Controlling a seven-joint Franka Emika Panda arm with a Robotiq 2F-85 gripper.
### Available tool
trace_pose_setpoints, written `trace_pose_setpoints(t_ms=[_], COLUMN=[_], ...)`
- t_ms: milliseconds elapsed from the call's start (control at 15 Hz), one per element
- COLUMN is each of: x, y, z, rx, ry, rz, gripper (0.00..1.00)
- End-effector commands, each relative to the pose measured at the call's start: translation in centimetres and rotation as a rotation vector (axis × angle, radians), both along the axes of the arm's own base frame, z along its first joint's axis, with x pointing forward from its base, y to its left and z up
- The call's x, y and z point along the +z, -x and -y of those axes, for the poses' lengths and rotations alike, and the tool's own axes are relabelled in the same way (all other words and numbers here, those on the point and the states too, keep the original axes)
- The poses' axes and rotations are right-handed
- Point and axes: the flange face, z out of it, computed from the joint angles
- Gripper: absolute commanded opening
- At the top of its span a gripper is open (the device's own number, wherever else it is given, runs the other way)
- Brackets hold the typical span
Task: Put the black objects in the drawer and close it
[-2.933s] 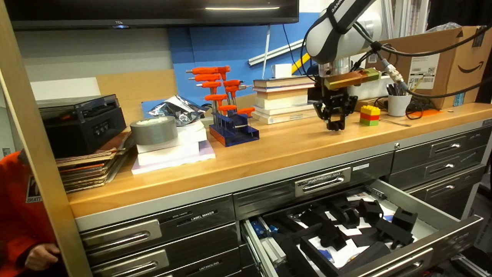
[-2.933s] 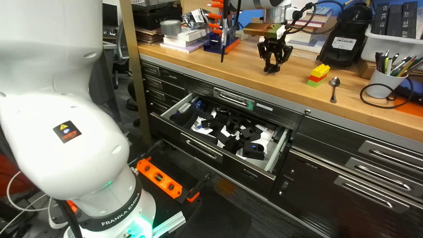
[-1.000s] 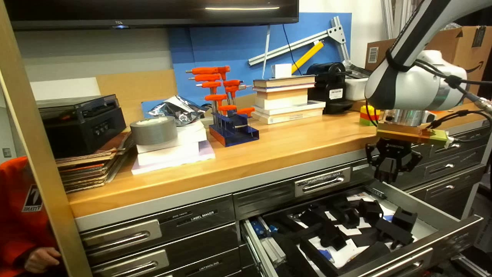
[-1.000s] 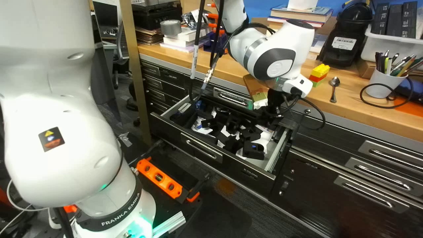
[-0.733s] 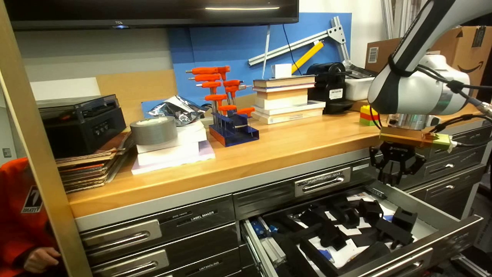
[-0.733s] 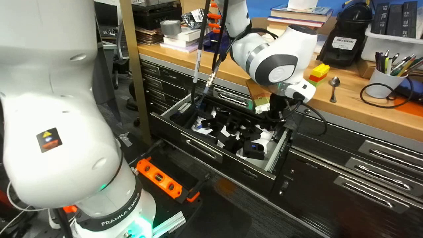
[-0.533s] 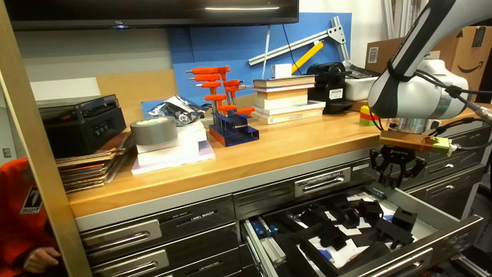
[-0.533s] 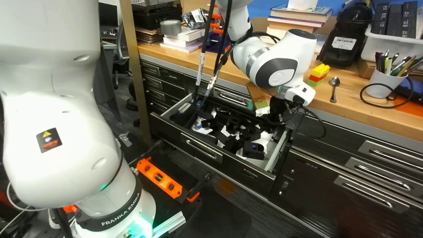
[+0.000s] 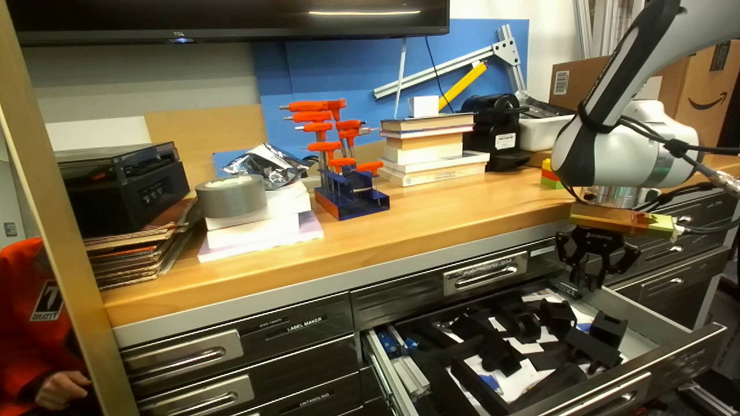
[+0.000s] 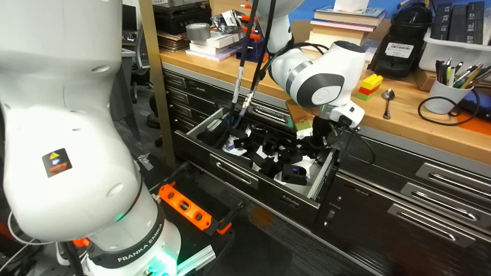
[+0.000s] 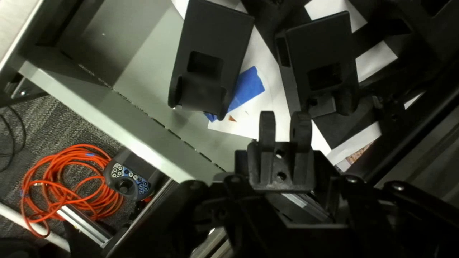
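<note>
The wide grey metal drawer [image 9: 673, 365] is pulled open; it also shows in an exterior view [image 10: 276, 195] and the wrist view [image 11: 118, 123]. Several black objects [image 9: 608, 330] lie inside on white paper, one with a blue mark [image 10: 294, 174]. The wrist view shows two black blocks with square cut-outs, one left [image 11: 218, 36] and one right [image 11: 319, 53]. My gripper [image 9: 587, 280] hangs over the drawer's back corner, near the cabinet face. It is shut on a small black bracket [image 11: 281, 161] with two prongs and two holes. The arm partly hides the gripper in an exterior view [image 10: 320, 128].
The wooden countertop [image 9: 462, 202] edge and a closed drawer [image 9: 399, 296] with a bar handle are close behind. On the counter stand a toy-brick stack [image 10: 370, 86], a spoon [image 10: 387, 103], books [image 9: 428, 150] and a black device [image 9: 494, 133].
My gripper moved from above the countertop, with the black bracket in it, out over the drawer's back corner. In the last second it has sunk lower. The drawer has not moved.
</note>
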Motion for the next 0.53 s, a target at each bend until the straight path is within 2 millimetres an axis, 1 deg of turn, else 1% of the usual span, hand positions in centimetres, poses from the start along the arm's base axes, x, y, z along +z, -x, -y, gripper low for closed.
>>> trace_pose_setpoints(t_ms=[0, 67, 133, 267, 333, 467], x=[-0.48, -0.64, -0.78, -1.05, -1.16, -1.26], y=[-0.51, -0.47, -0.43, -0.34, -0.29, -0.04], z=[0.38, 0.37, 0.35, 0.34, 0.34, 0.29], rx=[-0.011, -0.014, -0.014, -0.013, -0.013, -0.013], ry=[-0.001, -0.002, -0.004, -0.007, -0.008, -0.009], rz=[0.009, 0.005, 0.001, -0.004, -0.006, -0.009], gripper=[0.27, 0.77, 0.79, 0.9, 0.97, 1.0])
